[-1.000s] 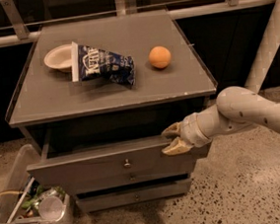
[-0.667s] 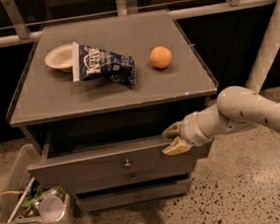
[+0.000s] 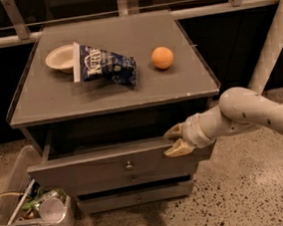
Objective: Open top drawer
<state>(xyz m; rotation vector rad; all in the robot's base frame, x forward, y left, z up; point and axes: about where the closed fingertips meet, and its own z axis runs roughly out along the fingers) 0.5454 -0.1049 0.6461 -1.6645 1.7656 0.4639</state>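
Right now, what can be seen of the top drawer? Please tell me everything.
The top drawer shows a wide, plain, matt grey front with one small round metal knob in its middle. It stands pulled partly out, level, under the cabinet top and above two lower fronts; its inside is in shadow. The tool is at the right end of its upper edge.

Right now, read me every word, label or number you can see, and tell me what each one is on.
Chip bag: white lettering on dark blue, too blurred to read.
Bowl, orange, top drawer: no text on them.
Gripper, at the right end of the top drawer's front: no markings.
Bin on the floor: nothing in it is legible.
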